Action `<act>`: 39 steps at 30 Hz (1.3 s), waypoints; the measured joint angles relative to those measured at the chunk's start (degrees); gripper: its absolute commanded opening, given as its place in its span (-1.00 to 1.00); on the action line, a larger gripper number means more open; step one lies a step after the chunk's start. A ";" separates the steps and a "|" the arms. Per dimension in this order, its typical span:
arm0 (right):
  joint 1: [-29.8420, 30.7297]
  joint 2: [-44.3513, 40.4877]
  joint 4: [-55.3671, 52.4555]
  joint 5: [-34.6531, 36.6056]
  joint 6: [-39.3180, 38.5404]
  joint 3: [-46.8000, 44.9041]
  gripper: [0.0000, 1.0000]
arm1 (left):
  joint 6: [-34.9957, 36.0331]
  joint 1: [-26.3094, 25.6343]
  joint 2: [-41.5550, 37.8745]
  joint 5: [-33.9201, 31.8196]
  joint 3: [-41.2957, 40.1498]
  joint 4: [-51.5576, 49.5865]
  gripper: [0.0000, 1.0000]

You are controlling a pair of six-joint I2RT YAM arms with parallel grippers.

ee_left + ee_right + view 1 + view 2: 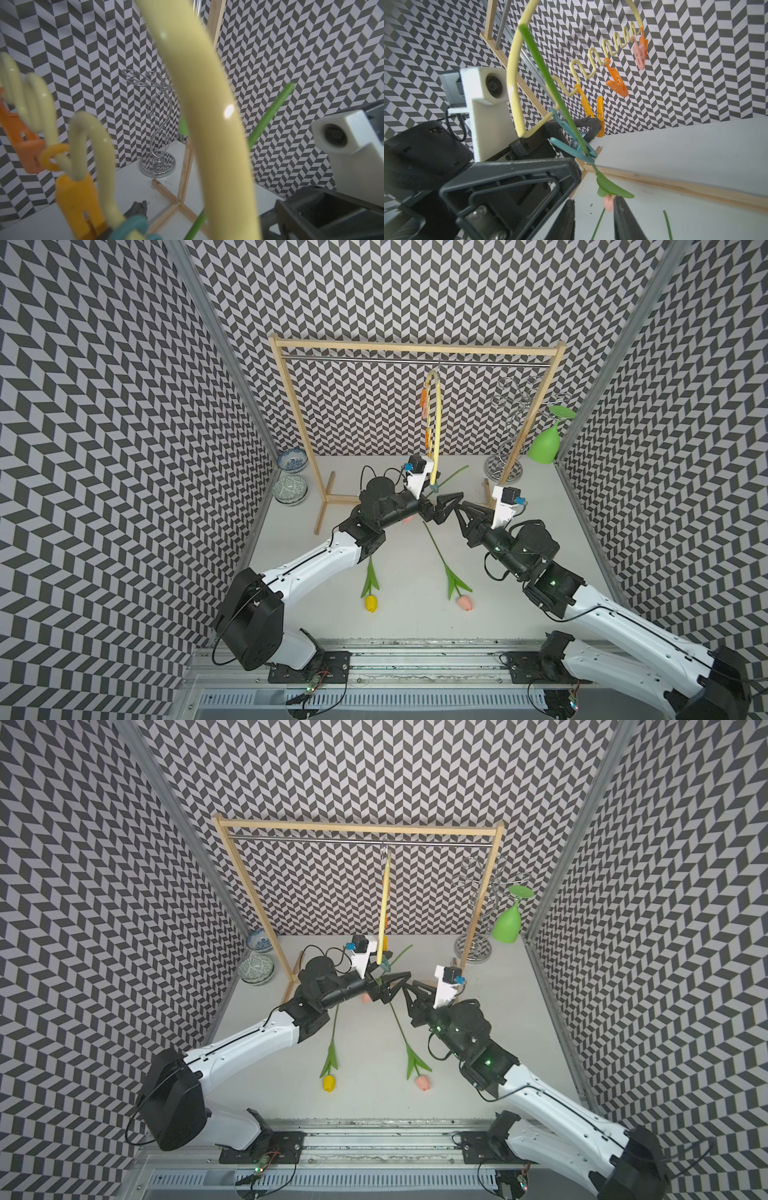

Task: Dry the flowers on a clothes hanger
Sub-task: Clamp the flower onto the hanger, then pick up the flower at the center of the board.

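Pink tulip [608,186] pegged on clothes hanger [199,124], release step; left hand [587,145] wide, right hand [593,199] narrowly parted, both empty; next, likely: grasp yellow tulip [371,603].

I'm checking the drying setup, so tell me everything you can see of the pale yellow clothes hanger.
The clothes hanger is a pale yellow arch, plastic by its look, with a wavy lower bar. Its metal hook hangs on the metal rail of the wooden rack, edge-on to the top views. From the waves dangle orange clothespins and a pink clothespin, on rings. At one end a blue clothespin grips a tulip's green stem, pink bloom downward.
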 measured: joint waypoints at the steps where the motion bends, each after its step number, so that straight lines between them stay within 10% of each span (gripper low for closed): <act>1: 0.00 -0.76 -0.98 0.31 -0.24 0.00 -0.26 | 0.35 0.00 -0.59 -1.09 -0.35 -1.09 1.00; 10: 0.00 -2.73 -9.42 1.42 -3.98 -4.22 0.05 | -0.42 0.04 -9.42 -9.31 -10.45 -5.51 1.00; 19: 0.00 16.39 -18.56 0.33 -4.72 -4.87 0.07 | -6.12 0.02 -19.96 -16.44 -24.09 -3.69 1.00; 30: 0.39 32.39 -20.68 0.20 -6.23 2.45 -0.13 | -25.57 0.13 -27.17 -39.80 -43.43 -0.35 1.00; 39: 0.59 39.69 -21.11 1.73 -9.20 5.70 -0.35 | -30.25 0.09 -28.94 -42.34 -45.70 0.26 1.00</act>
